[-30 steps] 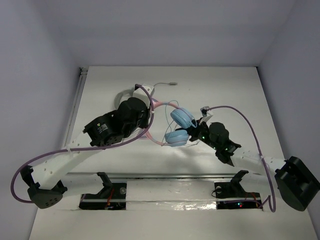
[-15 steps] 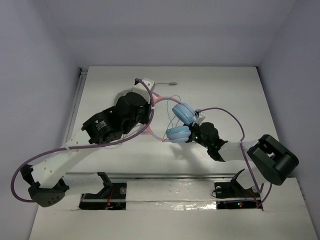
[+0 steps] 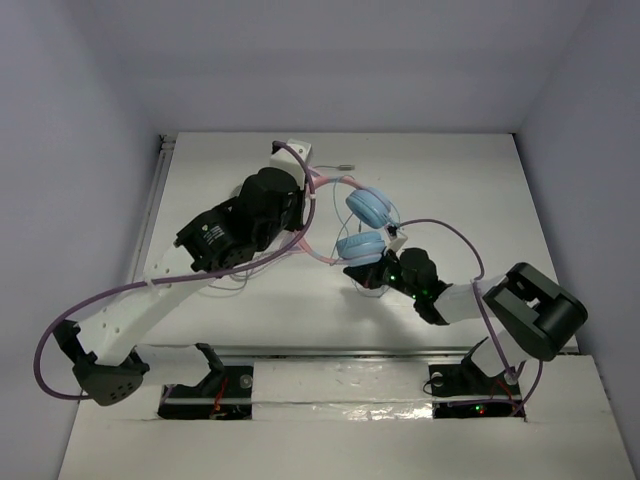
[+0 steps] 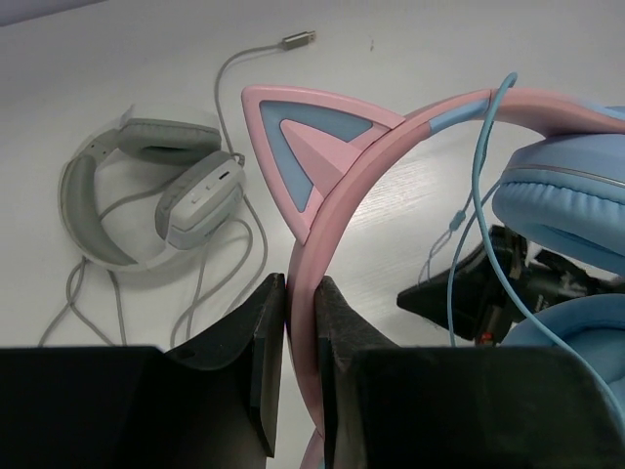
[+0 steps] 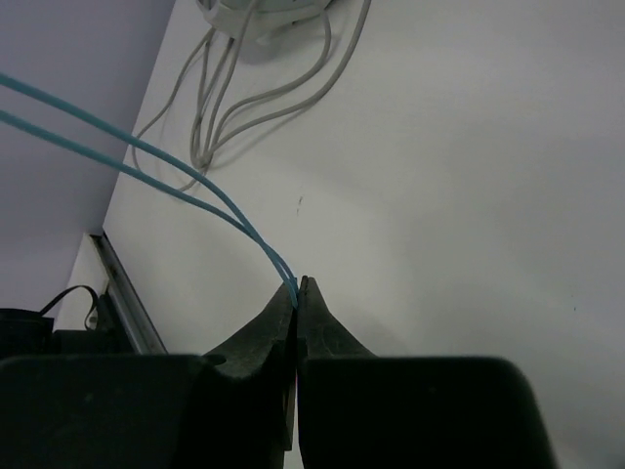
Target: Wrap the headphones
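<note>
Mid-wrap above the white surface [image 3: 460,180]: the pink cat-ear headphones [image 3: 362,226] hang between two robot arms near the middle of the top view. The left pincer [image 4: 301,293] is clamped narrow on the headband [image 4: 391,135] just below one ear, at the 9 o'clock side. The right pincer [image 5: 296,284] is pinched tight on a doubled strand of the thin blue cable [image 5: 256,239]. Seen from above, the ear cups [image 3: 368,208] sit just beside that right pincer, at its 12 o'clock. The cable's slack therefore probably runs straight up toward them, making the right arm the nearer one for winding. Larger white-grey headphones [image 4: 156,191] lie apart at 10 o'clock.
</note>
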You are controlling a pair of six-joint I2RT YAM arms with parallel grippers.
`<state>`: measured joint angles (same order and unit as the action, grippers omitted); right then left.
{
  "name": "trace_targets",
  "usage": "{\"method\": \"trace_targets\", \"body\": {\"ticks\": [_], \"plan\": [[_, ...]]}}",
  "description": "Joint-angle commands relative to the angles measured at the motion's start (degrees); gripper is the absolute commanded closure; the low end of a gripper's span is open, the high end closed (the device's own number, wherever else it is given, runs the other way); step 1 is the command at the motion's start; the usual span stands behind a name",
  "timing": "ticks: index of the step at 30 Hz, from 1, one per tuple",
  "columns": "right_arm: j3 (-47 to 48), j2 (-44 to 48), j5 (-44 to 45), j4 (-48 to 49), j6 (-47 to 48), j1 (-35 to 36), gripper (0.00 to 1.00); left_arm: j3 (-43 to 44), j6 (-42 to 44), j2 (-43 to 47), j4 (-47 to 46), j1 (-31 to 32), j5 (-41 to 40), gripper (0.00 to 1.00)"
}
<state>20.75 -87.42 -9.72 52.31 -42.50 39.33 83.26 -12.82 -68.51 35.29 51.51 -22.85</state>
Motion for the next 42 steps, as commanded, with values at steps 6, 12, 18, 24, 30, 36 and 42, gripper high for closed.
{"method": "trace_targets", "body": {"ticks": [6, 12, 18, 24, 30, 36, 42], "plan": [[-3.7, 7.9, 3.8, -2.9, -2.7, 7.3, 1.0, 4.9, -2.6, -3.2, -11.6, -3.8, -3.5, 1.0], [-5.5, 15.8, 9.4, -10.2, -3.5, 13.0, 1.0, 4.9, -4.9, -6.5, -14.4, -7.9, -4.1, 1.0], [-5.4, 20.3, 13.9, -16.8, -4.3, 18.0, 1.0, 4.1, -7.7, -9.7, -18.2, -12.4, -4.2, 1.0], [-2.4, 19.9, 16.7, -21.2, -4.6, 23.4, 1.0, 2.3, -11.2, -13.0, -23.2, -13.0, -3.6, 1.0], [2.4, 21.4, 23.1, -31.3, -5.1, 30.7, 1.0, -0.6, -11.7, -15.0, -25.8, -13.0, -8.9, 1.0], [11.9, 21.6, 27.8, -46.6, -4.7, 36.0, 1.0, -6.3, -12.9, -15.4, -29.3, -13.0, -11.3, 1.0], [22.6, 21.5, 30.1, -63.1, -2.0, 37.3, 1.0, -15.7, -13.2, -13.7, -31.1, -11.8, -12.6, 1.0]]}}
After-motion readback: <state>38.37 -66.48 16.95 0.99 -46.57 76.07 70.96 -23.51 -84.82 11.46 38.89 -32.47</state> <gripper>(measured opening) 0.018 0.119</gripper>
